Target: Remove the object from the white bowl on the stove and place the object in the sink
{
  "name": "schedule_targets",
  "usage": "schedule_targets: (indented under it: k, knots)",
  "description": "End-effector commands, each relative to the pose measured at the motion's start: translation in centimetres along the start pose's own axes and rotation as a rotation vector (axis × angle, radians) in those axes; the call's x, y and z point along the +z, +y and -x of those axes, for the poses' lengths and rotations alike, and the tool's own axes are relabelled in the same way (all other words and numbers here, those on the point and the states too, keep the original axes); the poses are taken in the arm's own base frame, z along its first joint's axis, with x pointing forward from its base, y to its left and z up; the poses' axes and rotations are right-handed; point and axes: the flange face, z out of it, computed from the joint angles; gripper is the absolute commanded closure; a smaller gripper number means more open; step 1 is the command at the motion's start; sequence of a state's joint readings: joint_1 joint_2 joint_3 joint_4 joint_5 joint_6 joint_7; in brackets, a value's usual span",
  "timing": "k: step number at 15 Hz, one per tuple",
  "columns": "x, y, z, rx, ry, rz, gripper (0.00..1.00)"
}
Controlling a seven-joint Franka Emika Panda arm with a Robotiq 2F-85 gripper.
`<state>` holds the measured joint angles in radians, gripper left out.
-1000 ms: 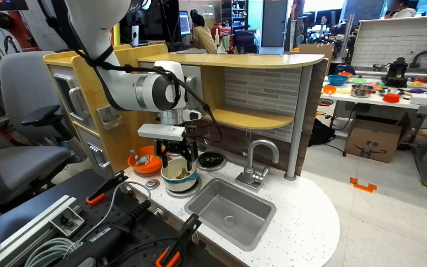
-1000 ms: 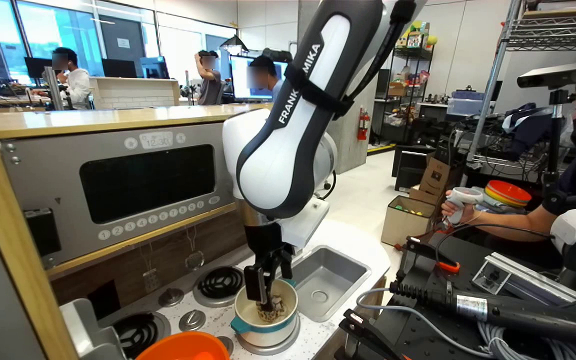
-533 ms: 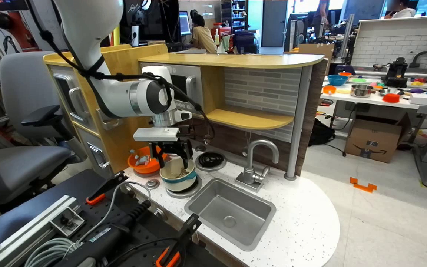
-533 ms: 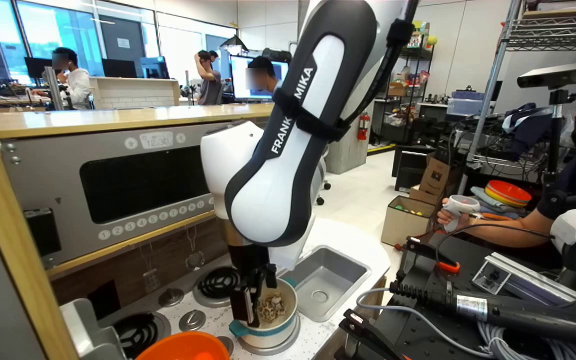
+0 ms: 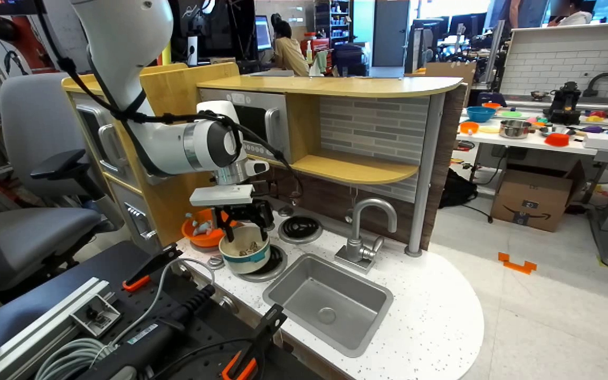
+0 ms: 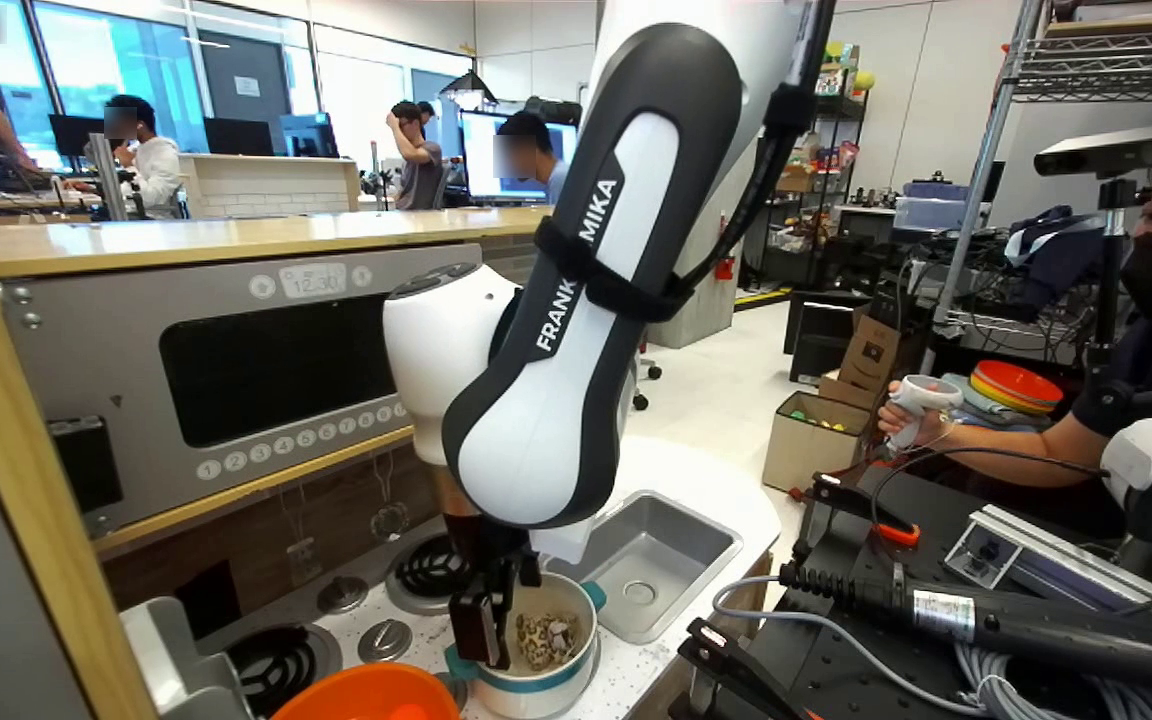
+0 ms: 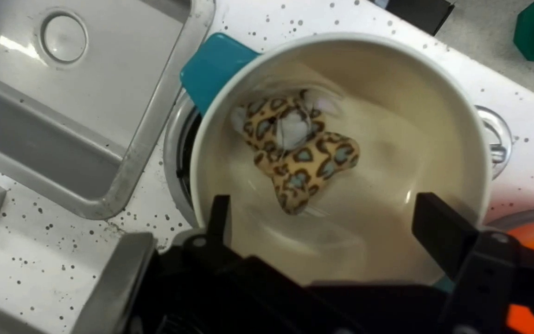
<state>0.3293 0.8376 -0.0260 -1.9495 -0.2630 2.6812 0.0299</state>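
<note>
The object is a small leopard-spotted plush lump (image 7: 304, 162), tan with brown and blue-grey spots. It lies inside the white bowl (image 7: 383, 157), against the side nearer the sink. It also shows in both exterior views (image 5: 251, 249) (image 6: 548, 640). The bowl (image 5: 236, 258) has a teal band and handles and sits off-centre on a black burner (image 5: 276, 258) of the stove. My gripper (image 7: 323, 204) is open and empty. Its fingers (image 7: 441, 227) reach into the bowl's mouth, beside the object and apart from it. Whether they touch the bowl wall is unclear. The grey sink (image 5: 330, 293) lies beside the bowl.
An orange dish (image 6: 366, 695) holding a grey toy stands on the side of the bowl away from the sink. A silver faucet (image 5: 359, 232) rises behind the sink. A wooden shelf (image 5: 357, 168) overhangs the back. Black clamps (image 5: 267, 327) line the front edge.
The gripper has moved down and toward the orange dish. The bowl, with the object in it, has shifted the same way and turned slightly, baring more of the burner. The gripper has stayed open.
</note>
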Motion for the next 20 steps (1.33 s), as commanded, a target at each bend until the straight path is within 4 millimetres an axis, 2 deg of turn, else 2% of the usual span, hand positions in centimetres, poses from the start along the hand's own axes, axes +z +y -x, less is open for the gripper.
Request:
schedule_targets:
  k: [1, 5, 8, 9, 10, 13, 17, 20]
  knots:
    - [0.1, 1.2, -0.7, -0.01, 0.032, 0.034, 0.0]
    - [0.7, 2.1, -0.3, -0.007, 0.012, 0.043, 0.0]
    - [1.4, 1.7, 0.3, -0.023, -0.004, 0.045, 0.0]
    - [1.7, 1.5, 0.4, -0.029, -0.01, 0.044, 0.05]
    - [2.0, 1.4, 0.5, -0.034, -0.016, 0.044, 0.23]
    - [2.9, 1.0, 0.7, -0.046, -0.029, 0.049, 0.38]
    - [3.0, 1.1, 0.6, -0.054, -0.03, 0.052, 0.7]
    - [2.2, 1.4, 0.6, -0.047, -0.023, 0.054, 0.93]
